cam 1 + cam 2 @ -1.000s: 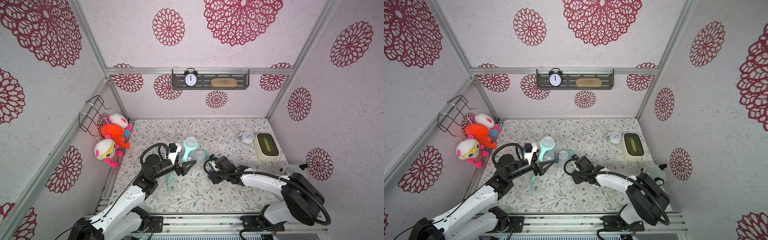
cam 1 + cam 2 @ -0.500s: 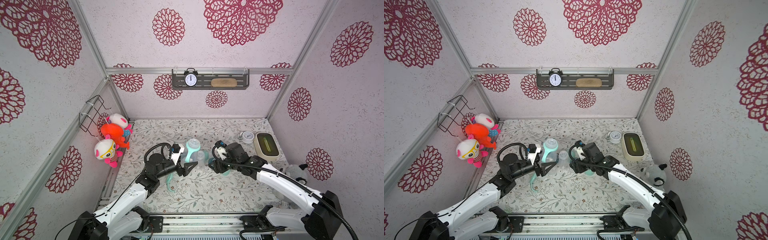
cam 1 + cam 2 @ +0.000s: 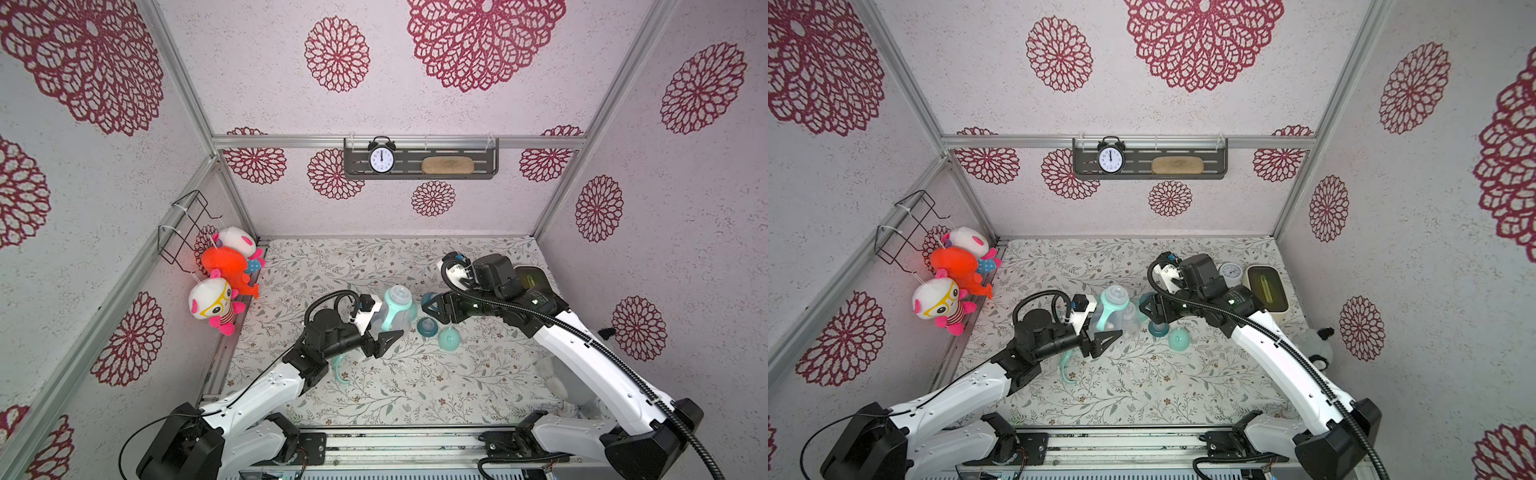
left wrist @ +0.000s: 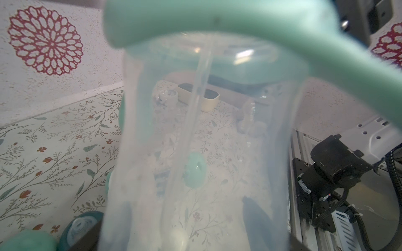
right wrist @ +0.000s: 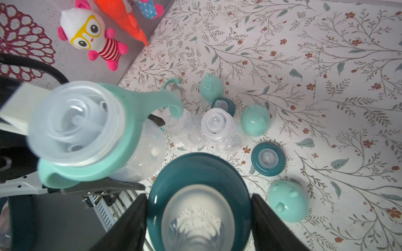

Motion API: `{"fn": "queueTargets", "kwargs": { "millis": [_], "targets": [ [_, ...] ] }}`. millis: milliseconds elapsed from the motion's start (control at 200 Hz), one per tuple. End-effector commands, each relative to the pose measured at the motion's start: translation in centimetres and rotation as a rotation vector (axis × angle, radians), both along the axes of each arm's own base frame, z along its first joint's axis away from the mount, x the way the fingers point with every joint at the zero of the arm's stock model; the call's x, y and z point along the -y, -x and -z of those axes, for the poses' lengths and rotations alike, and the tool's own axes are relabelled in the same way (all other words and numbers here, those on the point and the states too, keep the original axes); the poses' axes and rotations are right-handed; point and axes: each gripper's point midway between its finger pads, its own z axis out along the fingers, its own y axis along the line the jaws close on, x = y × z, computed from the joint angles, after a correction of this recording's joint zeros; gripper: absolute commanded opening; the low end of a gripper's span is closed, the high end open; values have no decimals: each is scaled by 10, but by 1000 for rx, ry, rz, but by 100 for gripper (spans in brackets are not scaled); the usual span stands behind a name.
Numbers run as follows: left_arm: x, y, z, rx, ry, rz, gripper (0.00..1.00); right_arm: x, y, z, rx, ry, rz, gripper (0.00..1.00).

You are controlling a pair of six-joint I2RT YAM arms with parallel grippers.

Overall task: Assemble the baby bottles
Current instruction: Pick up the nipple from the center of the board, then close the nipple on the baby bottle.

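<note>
White, leaf-printed table point(image 3: 415, 395) carried the loose parts as before. Over the last second the right arm had risen almost straight up from low over the table, while the left arm had barely shifted. Left tool point(image 3: 384, 326) stayed pinched on a clear bottle point(image 3: 397, 305) wearing its mint handle ring, upright and lifted off the table. Right tool point(image 5: 198, 195) was clamped on a dark teal collar point(image 5: 199, 171) with its nipple, raised just beside that bottle. Two bare bottles point(image 5: 219, 128), two more collars point(image 5: 268, 159) and three mint caps point(image 5: 255, 120) sat below.
</note>
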Motion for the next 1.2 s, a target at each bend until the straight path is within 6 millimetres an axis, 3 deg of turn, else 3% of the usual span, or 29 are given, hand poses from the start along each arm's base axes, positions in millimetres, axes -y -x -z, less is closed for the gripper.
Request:
{"fn": "queueTargets", "kwargs": {
  "millis": [0, 185, 355, 796, 1196],
  "targets": [
    [5, -1, -3, 60, -12, 0, 0, -1, 8, -19, -4, -14, -47, 59],
    [11, -1, 4, 62, -36, 4, 0, -12, 14, -44, -14, -73, -111, 59],
    [17, 1, 5, 69, -43, 15, 0, -21, 18, -51, -42, -104, -164, 59],
    [27, 4, 1, 97, -60, 31, 0, -38, 17, -40, -115, -134, -226, 59],
    [33, 1, -3, 142, -77, 19, 0, -37, 16, -26, -147, -102, -222, 58]
  ]
}}
